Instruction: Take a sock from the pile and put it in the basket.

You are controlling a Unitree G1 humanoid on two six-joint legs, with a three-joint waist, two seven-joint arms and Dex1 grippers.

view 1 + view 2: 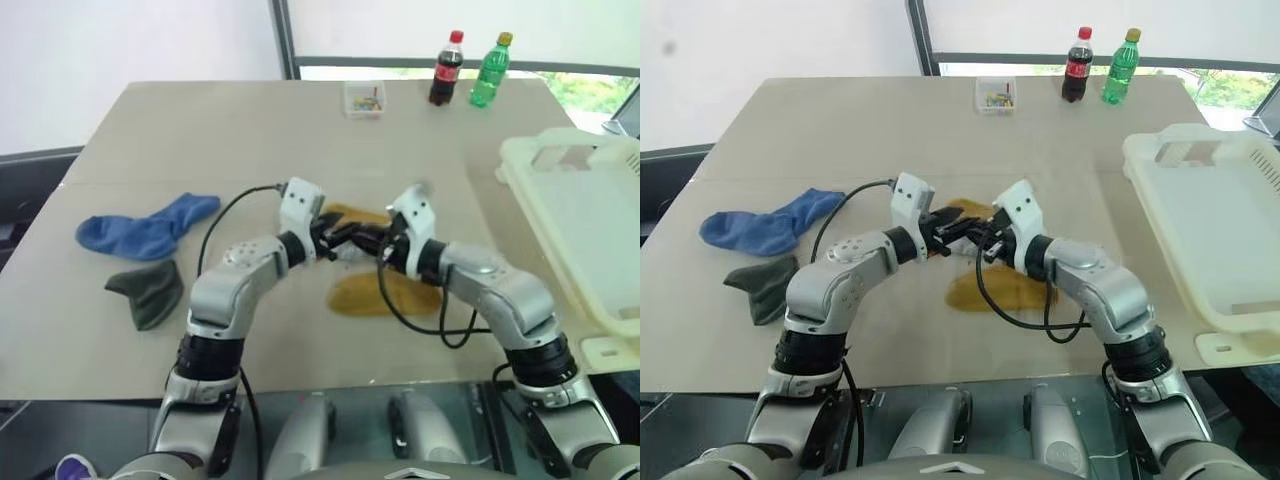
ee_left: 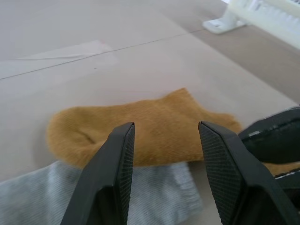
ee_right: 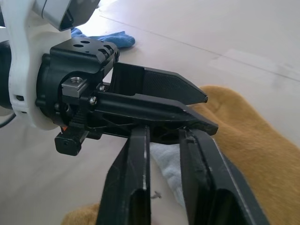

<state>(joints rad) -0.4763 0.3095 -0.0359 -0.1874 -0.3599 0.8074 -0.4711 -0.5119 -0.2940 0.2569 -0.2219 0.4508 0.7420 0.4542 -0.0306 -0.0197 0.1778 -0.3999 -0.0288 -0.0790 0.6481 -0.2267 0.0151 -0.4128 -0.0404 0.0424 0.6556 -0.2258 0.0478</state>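
Jaws first: my left gripper [image 2: 164,178] stands apart over the grey sock [image 2: 42,197], and my right gripper [image 3: 164,154] looks nearly together, though I can't tell whether it pinches anything. Placing things by the basket [image 1: 560,160]: the table [image 1: 200,130] runs off to its left, and the mustard socks [image 1: 385,295] lie near it (grippers crowded just above). I judge the risk is fingers colliding, or two socks lifting together.

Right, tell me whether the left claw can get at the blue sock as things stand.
Probably yes. The blue sock lies beside a dark grey-green sock on the robot's left, with nothing between it and the left claw, which is open over the mustard sock and would need to swing left.
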